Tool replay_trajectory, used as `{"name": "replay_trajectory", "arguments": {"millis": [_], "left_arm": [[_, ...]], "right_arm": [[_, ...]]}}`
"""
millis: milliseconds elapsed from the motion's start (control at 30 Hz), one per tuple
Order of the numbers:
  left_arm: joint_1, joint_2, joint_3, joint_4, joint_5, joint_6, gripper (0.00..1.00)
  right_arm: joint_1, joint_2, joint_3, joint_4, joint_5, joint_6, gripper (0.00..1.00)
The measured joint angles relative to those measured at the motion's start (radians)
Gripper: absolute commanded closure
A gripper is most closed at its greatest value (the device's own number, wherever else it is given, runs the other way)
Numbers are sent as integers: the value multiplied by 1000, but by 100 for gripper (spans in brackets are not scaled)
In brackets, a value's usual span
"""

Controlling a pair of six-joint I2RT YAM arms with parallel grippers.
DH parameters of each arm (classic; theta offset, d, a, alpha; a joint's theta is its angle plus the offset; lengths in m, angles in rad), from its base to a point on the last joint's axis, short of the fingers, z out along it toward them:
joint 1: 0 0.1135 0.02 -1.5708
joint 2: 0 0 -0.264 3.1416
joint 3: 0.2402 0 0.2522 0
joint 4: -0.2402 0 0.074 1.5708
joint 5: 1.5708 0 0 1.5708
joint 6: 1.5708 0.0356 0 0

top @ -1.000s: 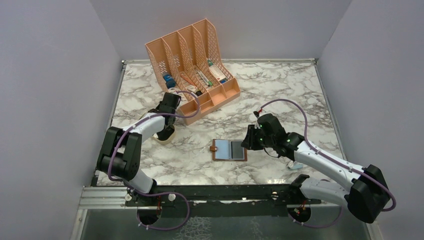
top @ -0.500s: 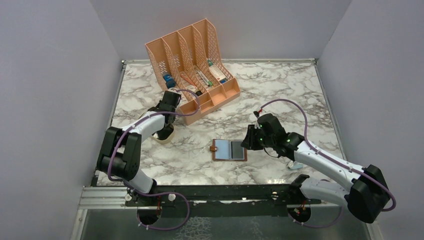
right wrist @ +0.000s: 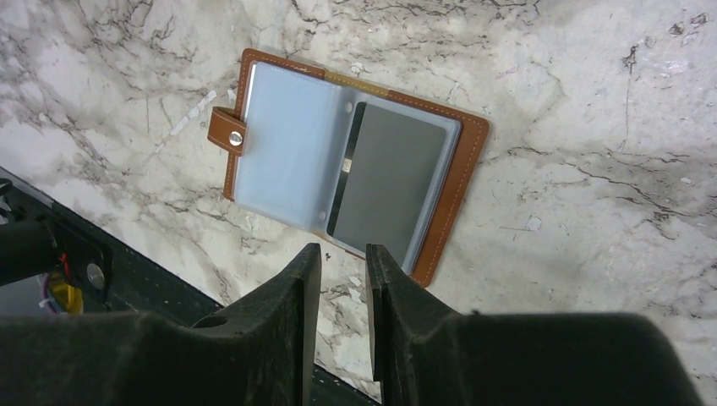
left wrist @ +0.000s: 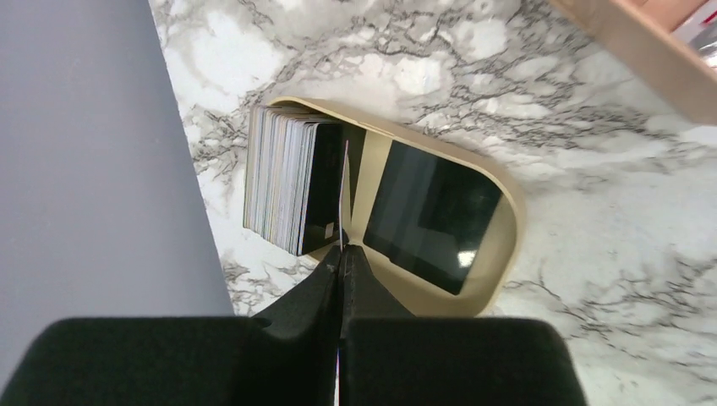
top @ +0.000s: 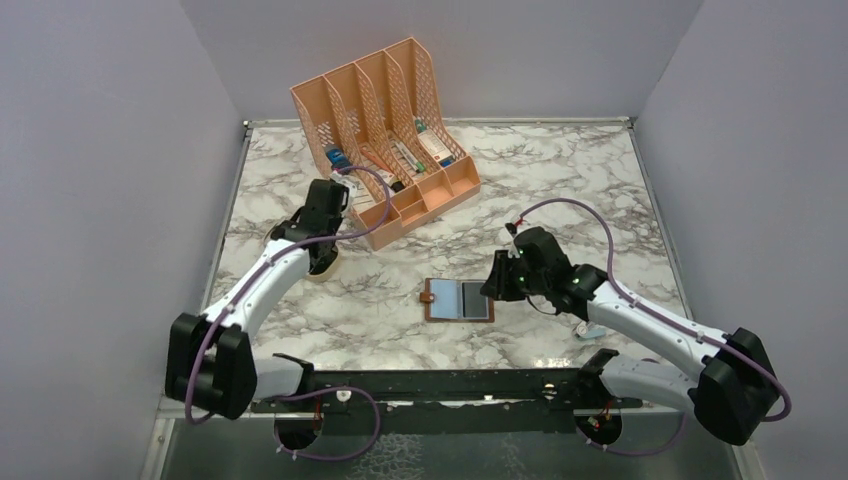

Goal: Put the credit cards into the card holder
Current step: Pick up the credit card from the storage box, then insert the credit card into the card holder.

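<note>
The card holder [top: 458,300] lies open on the marble, a brown wallet [right wrist: 448,203] with clear pockets and a snap tab. A grey credit card [right wrist: 397,182] sits in its right-hand pocket. My right gripper [right wrist: 342,252] hovers just off its near edge, slightly open with nothing between the fingers. A stack of credit cards [left wrist: 283,178] stands on edge in a beige tray [left wrist: 499,245]. My left gripper [left wrist: 342,249] is shut on one thin card [left wrist: 344,182], seen edge-on just beside the stack. In the top view the left gripper [top: 323,252] points down over that tray.
A peach slotted desk organizer [top: 385,120] with small items stands at the back, its corner [left wrist: 651,51] close to the tray. The grey left wall [left wrist: 93,152] runs right beside the tray. Open marble lies between tray and wallet.
The left gripper has closed on a card at the stack, and the left arm has lifted, its elbow moving back toward the table's near edge. The right arm and the wallet have not moved.
</note>
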Motion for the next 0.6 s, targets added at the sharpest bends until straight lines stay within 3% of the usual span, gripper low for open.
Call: {"name": "replay_trajectory", "arguments": {"millis": [333,467,600], "left_arm": [[0,-282,-5,-51,201,-170,100],[0,-319,41,-76,335,-293,100],[0,-311,93,-70,561,-420,100]], "right_arm": [[0,5,0,38,-67,27,72],[0,-10,0,69,-95,50,72],[0,-18,-1,113,-148,75,69]]}}
